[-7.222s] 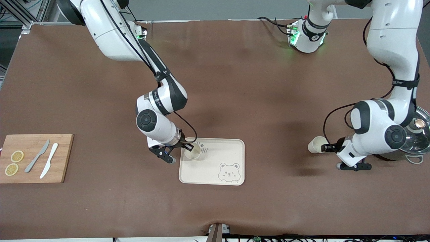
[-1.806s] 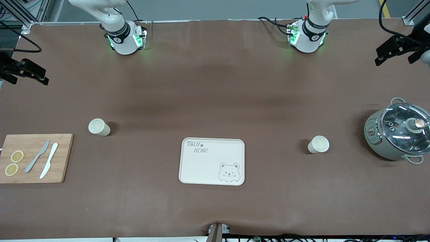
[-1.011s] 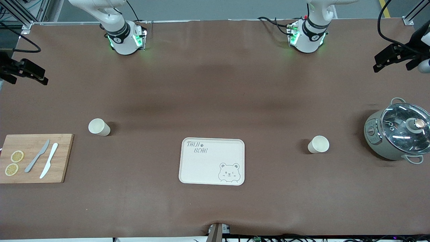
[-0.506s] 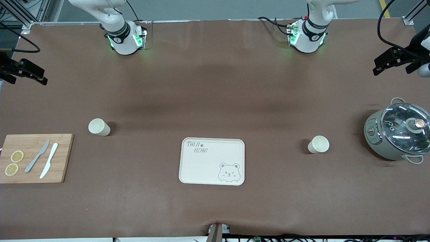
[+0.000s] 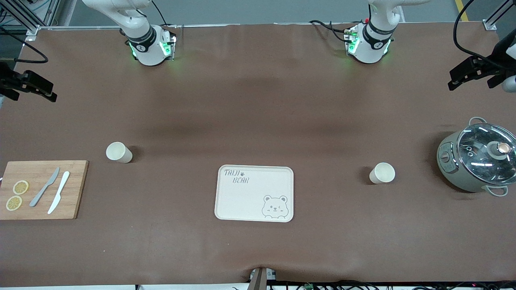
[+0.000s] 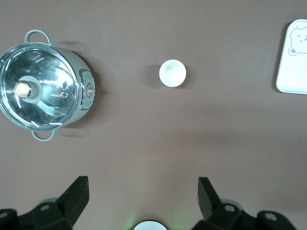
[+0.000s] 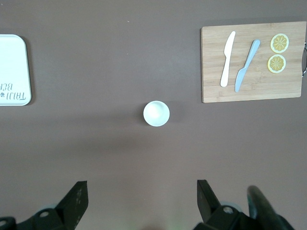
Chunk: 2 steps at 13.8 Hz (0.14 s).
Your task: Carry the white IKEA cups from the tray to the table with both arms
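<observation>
White IKEA cups (image 5: pixel 119 152) (image 5: pixel 382 173) upright on table, well apart from raised left end effector (image 5: pixel 472 74) and right end effector (image 5: pixel 29 86)

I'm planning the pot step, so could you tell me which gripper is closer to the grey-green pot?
Left. The left gripper is up over the table edge above the pot; the right gripper is at the right arm's end.

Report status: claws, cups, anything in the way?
Left claw and right claw open, high at table ends. Two cups upright on table, flanking tray. Nothing blocking.

Table (image 5: pixel 258 100): cups (image 5: pixel 119 152), tray (image 5: pixel 254 193), board (image 5: pixel 42 189), pot (image 5: pixel 475 161).
</observation>
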Available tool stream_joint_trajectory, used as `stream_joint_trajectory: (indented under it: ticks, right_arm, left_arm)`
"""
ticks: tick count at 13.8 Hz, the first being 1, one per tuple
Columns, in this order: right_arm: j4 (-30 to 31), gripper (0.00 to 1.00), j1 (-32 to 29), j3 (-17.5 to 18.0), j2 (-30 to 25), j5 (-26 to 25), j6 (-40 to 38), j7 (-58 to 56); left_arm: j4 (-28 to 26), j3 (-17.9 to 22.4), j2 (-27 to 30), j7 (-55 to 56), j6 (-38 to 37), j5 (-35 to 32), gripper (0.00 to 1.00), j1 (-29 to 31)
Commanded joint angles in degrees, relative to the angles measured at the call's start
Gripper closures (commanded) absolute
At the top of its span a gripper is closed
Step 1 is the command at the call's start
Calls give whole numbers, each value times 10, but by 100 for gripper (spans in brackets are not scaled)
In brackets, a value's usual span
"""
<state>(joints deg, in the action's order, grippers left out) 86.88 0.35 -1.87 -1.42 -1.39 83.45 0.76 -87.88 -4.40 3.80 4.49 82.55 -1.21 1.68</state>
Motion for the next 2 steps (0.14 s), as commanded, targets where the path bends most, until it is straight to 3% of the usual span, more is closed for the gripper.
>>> stream_joint_trajectory:
  ticks: [1,2]
  right_arm:
    - [2,0,-6,5,-3,-8,-2,4]
    - [1,0,-6,5,-3,-8,-2,4]
  left_arm:
    - [13,-4,-6,1,-4,3,0,1]
    - [13,-4,-6,1,-4,3,0,1]
